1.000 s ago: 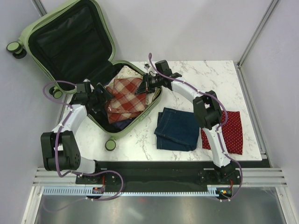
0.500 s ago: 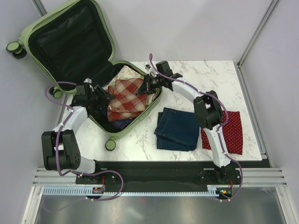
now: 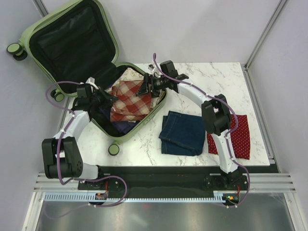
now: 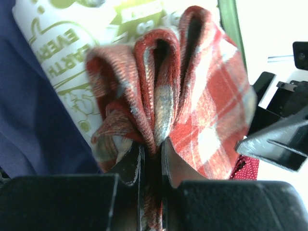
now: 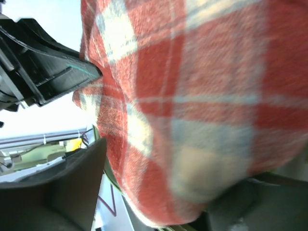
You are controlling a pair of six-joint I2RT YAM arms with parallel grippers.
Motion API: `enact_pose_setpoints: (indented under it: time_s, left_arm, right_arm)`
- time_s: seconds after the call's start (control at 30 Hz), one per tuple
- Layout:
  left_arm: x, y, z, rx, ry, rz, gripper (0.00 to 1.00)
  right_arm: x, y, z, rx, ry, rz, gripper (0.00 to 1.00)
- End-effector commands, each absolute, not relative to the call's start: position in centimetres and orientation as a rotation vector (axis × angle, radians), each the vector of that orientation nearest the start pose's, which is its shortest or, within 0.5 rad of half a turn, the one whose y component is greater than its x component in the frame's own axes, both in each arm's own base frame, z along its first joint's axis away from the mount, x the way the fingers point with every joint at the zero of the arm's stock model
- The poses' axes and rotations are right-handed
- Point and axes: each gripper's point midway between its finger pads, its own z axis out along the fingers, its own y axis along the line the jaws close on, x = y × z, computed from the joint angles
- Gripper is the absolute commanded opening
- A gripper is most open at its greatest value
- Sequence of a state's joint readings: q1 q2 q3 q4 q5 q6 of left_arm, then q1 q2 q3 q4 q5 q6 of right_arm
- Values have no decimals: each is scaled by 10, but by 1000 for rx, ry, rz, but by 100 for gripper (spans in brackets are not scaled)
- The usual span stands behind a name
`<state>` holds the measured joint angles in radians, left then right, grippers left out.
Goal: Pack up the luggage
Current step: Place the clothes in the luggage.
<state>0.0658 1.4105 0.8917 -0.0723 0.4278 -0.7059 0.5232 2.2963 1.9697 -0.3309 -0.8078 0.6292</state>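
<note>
The luggage lies open at the left end of the marble table, lid thrown back, with a red plaid cloth heaped across its lower shell. The left gripper is clamped tight on a bunched fold of that cloth, I'd guess to tug it flat into the shell. The right gripper has its jaws apart around the opposite edge, pinching nothing. Folded jeans and a red dotted cloth lie beside the case, likely waiting their turn.

white arms, black joints, purple cables
</note>
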Motion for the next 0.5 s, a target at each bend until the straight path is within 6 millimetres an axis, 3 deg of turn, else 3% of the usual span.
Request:
enact_pose_setpoints:
  time_s: [0.0, 0.07, 0.23, 0.47]
  left_arm:
    - [408, -70, 216, -396, 1976, -794, 2]
    - [410, -70, 224, -350, 1972, -778, 2]
    - [414, -64, 238, -282, 1970, -698, 2]
    - [422, -41, 226, -350, 1996, -537, 2]
  right_arm:
    - [407, 410, 190, -445, 2316, 1503, 84]
    - [406, 408, 187, -433, 2327, 1494, 98]
    - [402, 402, 189, -432, 2327, 1471, 98]
    - [390, 393, 186, -430, 2348, 1444, 98]
